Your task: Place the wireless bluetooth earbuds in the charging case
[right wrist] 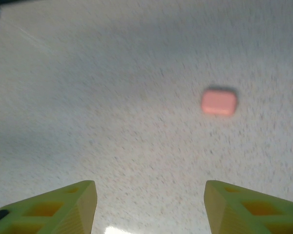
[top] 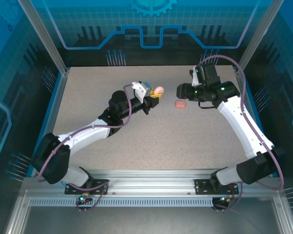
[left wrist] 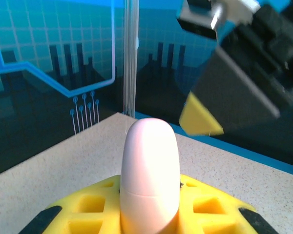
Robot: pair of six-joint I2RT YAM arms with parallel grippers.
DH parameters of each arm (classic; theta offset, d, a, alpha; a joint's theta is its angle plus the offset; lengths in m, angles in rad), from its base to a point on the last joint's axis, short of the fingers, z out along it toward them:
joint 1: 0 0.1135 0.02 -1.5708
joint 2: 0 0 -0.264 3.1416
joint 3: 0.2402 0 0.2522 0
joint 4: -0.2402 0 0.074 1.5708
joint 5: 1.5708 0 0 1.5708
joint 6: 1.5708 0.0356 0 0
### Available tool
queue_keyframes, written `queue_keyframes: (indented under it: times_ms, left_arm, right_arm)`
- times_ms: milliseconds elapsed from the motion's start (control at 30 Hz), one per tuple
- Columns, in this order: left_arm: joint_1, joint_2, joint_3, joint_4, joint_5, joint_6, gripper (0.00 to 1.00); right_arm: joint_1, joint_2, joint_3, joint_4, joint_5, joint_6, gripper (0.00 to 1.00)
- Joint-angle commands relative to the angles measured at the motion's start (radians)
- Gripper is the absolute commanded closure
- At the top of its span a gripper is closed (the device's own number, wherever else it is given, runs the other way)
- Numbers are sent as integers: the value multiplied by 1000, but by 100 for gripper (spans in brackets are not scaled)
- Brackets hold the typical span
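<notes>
The left gripper (top: 154,95) pinches a pale pink, rounded plastic charging case (left wrist: 149,175) upright between its yellow fingers. To its right, a small salmon-pink rounded case (top: 180,104) lies flat on the speckled beige table (top: 136,141), just ahead of the right gripper (right wrist: 149,187), whose jaws stand spread and clear of it.

The bench (top: 161,141) has a flat, speckled beige surface. Enclosure walls (top: 151,29) on the left, rear and right sides are blue panels printed with grid and circuit-line graphics. Corner posts (top: 44,39) are bare aluminium. A slotted aluminium rail (top: 151,176) runs along the near edge. Lighting is even.
</notes>
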State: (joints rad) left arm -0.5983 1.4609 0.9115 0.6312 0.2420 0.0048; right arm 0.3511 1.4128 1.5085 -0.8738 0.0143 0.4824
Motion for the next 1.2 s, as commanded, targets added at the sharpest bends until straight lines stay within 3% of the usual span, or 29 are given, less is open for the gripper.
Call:
queue_keyframes:
  times_ms: [0,267,467,800,1167]
  left_arm:
    - [4,49,11,-54,-45,-107,100]
    - [4,188,63,-157,-89,-291,100]
    - [5,313,242,-413,-83,-419,100]
    - [22,567,582,-740,-44,-595,100]
    - [55,815,908,-958,29,-762,100]
  right_arm:
    - [-14,-68,-133,68,28,68,39]
    - [-16,-215,-439,151,66,118,38]
    - [-14,-263,-537,157,51,134,38]
    - [-16,-322,-568,132,89,132,38]
    - [-16,-360,-551,124,92,119,37]
